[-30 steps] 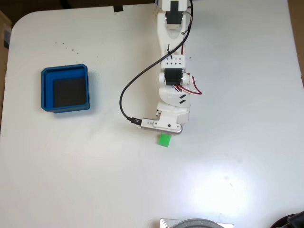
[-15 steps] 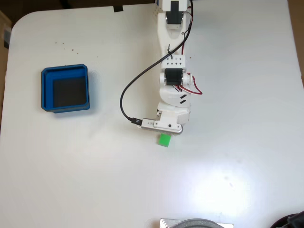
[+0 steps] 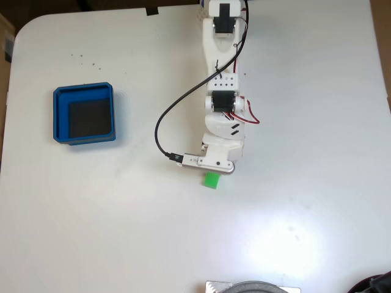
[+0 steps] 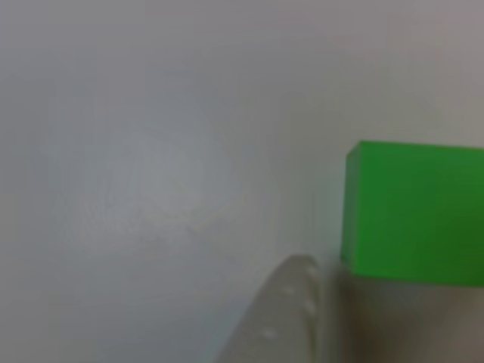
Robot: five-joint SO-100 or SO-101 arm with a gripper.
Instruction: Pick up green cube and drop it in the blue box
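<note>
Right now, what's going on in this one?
A white robot arm reaches down over a green cube on a white table. In the close-up, one finger sits just beside the cube, which is still on the table. The blue box sits off to the left in the fixed view, nothing in it.

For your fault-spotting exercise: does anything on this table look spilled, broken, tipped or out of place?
Nothing stands out. The blue box sits flat and empty at the left of the fixed view; the green cube rests on the white table just beyond the arm's tip, one finger close beside it.
</note>
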